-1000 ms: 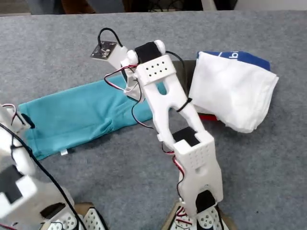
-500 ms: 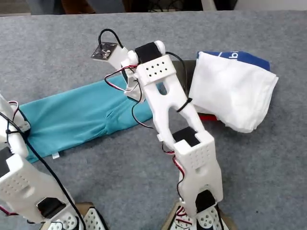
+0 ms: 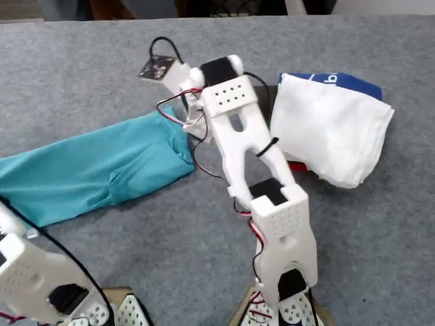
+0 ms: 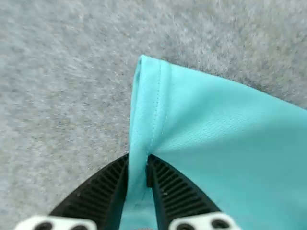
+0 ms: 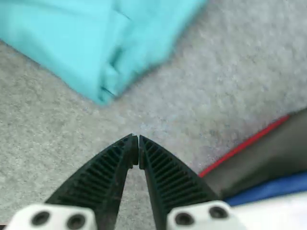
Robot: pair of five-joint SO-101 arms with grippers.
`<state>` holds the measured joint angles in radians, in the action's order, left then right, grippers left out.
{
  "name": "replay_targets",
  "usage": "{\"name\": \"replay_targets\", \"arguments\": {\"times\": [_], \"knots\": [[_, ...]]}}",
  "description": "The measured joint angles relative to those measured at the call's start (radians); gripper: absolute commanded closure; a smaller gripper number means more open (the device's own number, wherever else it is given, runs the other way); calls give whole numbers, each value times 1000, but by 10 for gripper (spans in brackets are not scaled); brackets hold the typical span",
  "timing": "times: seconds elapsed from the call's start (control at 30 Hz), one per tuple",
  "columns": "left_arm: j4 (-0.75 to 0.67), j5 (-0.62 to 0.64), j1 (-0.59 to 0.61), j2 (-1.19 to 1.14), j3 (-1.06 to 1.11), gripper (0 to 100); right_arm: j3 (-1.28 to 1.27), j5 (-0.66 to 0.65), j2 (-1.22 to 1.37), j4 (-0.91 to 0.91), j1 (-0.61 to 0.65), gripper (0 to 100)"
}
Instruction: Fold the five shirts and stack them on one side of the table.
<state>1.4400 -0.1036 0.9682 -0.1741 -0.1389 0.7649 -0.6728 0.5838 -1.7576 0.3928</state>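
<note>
A teal shirt [image 3: 95,173], folded into a long strip, lies across the left half of the grey table. My left gripper [image 4: 138,160] is shut on the teal shirt's hemmed corner [image 4: 148,96] at its left end. The right arm [image 3: 238,136] stands over the table's middle, just right of the shirt's bunched right end [image 3: 180,153]. My right gripper [image 5: 138,139] is shut with nothing in it, above bare table beside the teal shirt's end [image 5: 110,57]. A stack of folded shirts lies at the right, with a white one [image 3: 329,129] on top.
Under the white shirt show a blue shirt [image 3: 346,80], a red edge [image 3: 296,166] and a dark layer [image 3: 268,92]. The left arm's base [image 3: 34,285] sits at the near left corner. Bare grey table [image 3: 380,238] spreads at the near right.
The left gripper has pulled the teal shirt to the left, so its right end has slid out from under the right arm. The right arm has shifted slightly away and to the right.
</note>
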Motion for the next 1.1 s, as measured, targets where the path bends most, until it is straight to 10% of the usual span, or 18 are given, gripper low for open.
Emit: {"name": "replay_targets", "arguments": {"times": [0.77,1.1], "knots": [[178,322,-764,3,-123,971,-6,-2,-207,0,-175,985],[-11,439,-1106,3,-130,971,-6,41,-253,0,-284,985]]}}
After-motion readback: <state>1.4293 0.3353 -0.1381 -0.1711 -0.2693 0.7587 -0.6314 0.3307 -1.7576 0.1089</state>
